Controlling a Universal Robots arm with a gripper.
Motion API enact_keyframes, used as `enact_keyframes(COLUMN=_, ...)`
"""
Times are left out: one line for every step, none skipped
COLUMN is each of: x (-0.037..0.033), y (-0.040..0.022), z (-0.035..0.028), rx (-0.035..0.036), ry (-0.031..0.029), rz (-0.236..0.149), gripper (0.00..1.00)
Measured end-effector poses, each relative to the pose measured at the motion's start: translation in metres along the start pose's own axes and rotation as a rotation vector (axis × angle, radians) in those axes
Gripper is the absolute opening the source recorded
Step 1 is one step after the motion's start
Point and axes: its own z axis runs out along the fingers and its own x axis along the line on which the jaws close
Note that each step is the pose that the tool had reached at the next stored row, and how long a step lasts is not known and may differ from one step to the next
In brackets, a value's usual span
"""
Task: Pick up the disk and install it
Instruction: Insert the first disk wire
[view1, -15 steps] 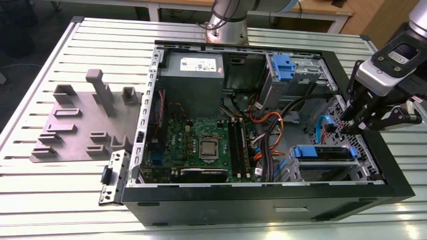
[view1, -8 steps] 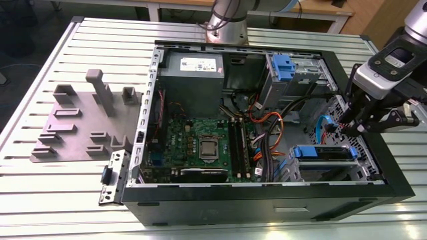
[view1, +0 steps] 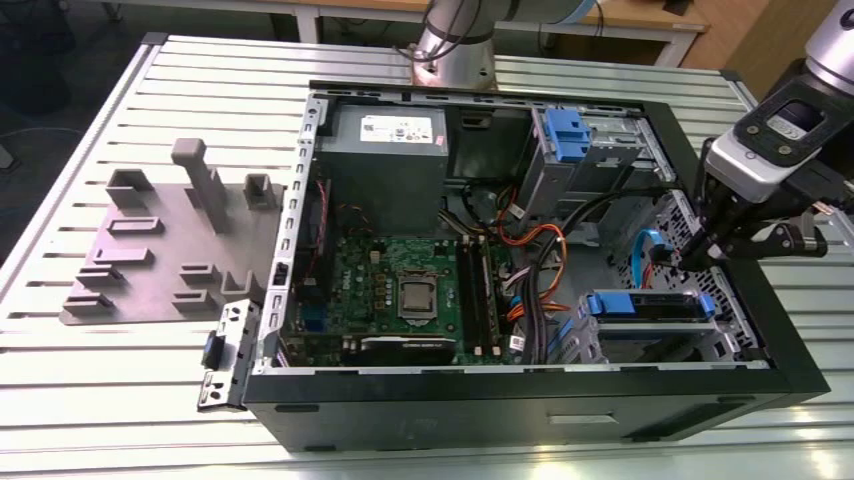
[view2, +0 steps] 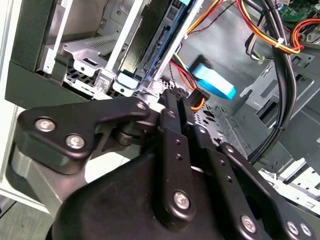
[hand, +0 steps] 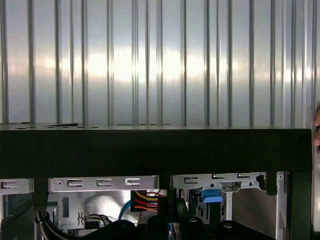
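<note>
Disk (view1: 649, 304) sits in its bay; claw (view1: 697, 252) just beside.

We stood in a robotics lab, saw a ribbed aluminium bench (view1: 80, 400), an opened PC case (view1: 534, 400), a grey fixture plate (view1: 160, 260), wooden desks (view1: 641, 20) behind.

One disk (view1: 649, 304), one computer case (view1: 534, 400), one gripper (view1: 703, 252).

A silver-grey arm (view1: 787, 130) with a silver-white camera block at its wrist ends in a matte black gripper (view1: 727, 245) at the exterior view's right. In the second wrist view, its black linkage plates (view2: 150, 165) carry bright silver screws (view2: 181, 200).
</note>
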Motion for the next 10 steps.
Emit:
enact_keyframes(x=0.0000, y=0.0000, z=-0.0004, rx=0.0000, ry=-0.0011, rz=0.000, gripper=0.16)
enact_keyframes(x=-0.0001, y=-0.0001, z=-0.0014, rx=-0.0001, ry=-0.0024, rz=0.000, gripper=0.16)
enact_keyframes(x=-0.0002, y=-0.0001, z=-0.0028, rx=-0.0002, ry=-0.0033, rz=-0.001, gripper=0.16)
enact_keyframes(x=-0.0003, y=-0.0002, z=-0.0046, rx=-0.0002, ry=-0.0040, rz=-0.001, gripper=0.16)
enact_keyframes(x=-0.0005, y=-0.0004, z=-0.0064, rx=-0.0003, ry=-0.0050, rz=-0.001, gripper=0.16)
enact_keyframes(x=-0.0006, y=-0.0009, z=-0.0075, rx=-0.0003, ry=-0.0064, rz=-0.001, gripper=0.16)
enact_keyframes(x=-0.0005, y=-0.0015, z=-0.0074, rx=-0.0002, ry=-0.0068, rz=-0.001, gripper=0.16)
enact_keyframes(x=-0.0006, y=-0.0022, z=-0.0074, rx=-0.0002, ry=-0.0071, rz=-0.001, gripper=0.16)
enact_keyframes(x=-0.0007, y=-0.0029, z=-0.0074, rx=-0.0008, ry=-0.0075, rz=-0.001, gripper=0.16)
enact_keyframes(x=-0.0006, y=-0.0038, z=-0.0073, rx=-0.0037, ry=-0.0074, rz=-0.001, gripper=0.16)
